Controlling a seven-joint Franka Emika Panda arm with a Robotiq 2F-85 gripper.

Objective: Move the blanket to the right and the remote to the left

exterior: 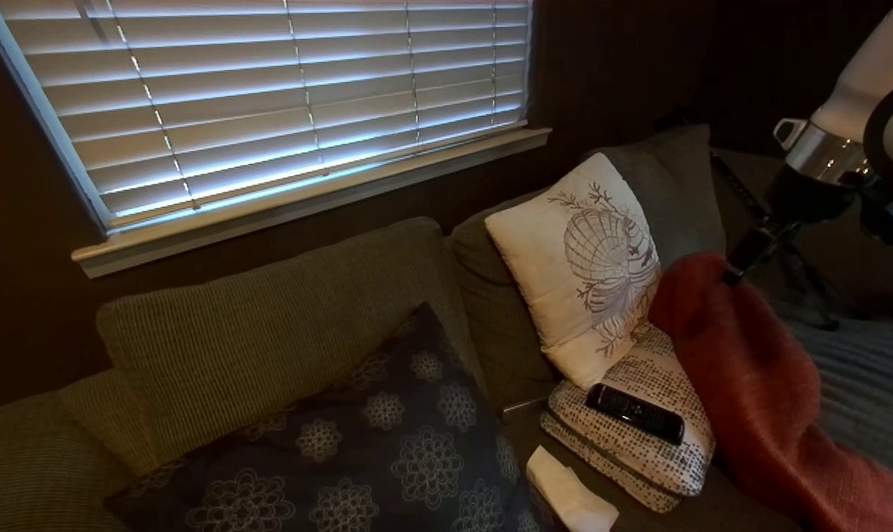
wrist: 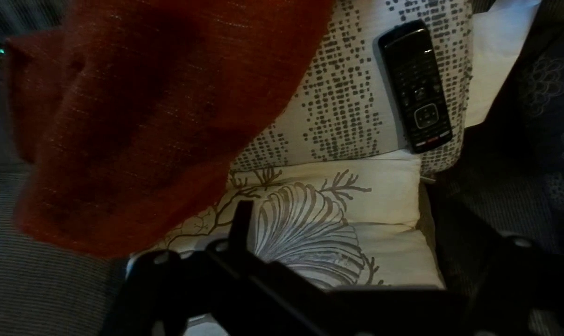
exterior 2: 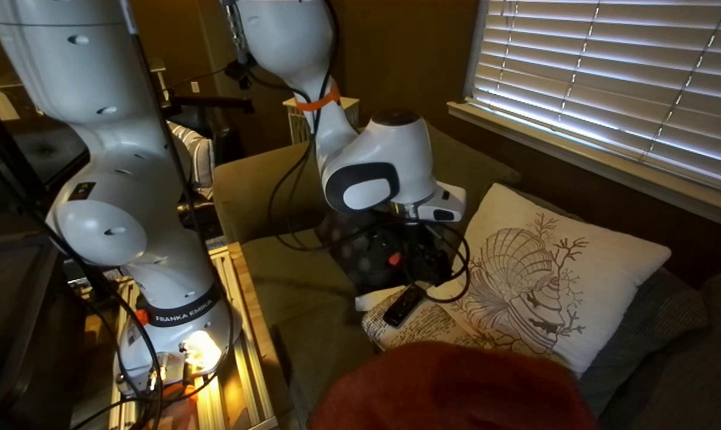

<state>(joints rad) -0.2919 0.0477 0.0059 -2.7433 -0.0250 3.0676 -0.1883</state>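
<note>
The red blanket (exterior: 757, 369) lies bunched beside the dotted cushions, at the right in an exterior view. It also fills the bottom front of an exterior view (exterior 2: 456, 391) and the upper left of the wrist view (wrist: 160, 116). The black remote (exterior: 635, 414) lies on the upper dotted cushion; it shows also in an exterior view (exterior 2: 404, 304) and at the upper right of the wrist view (wrist: 417, 88). My gripper (wrist: 356, 221) looks open and empty above the shell pillow, with one finger lost in shadow. In an exterior view a finger overlaps the blanket's top; contact is unclear.
A white shell pillow (exterior: 602, 273) leans on the sofa back. Dotted cushions (exterior: 683, 369) lie before it, with a white cloth (exterior: 568, 491) beside them. A dark flowered pillow (exterior: 424, 458) lies on the sofa. A window sill (exterior: 328, 196) runs behind. Cables (exterior 2: 465, 269) loop around the gripper.
</note>
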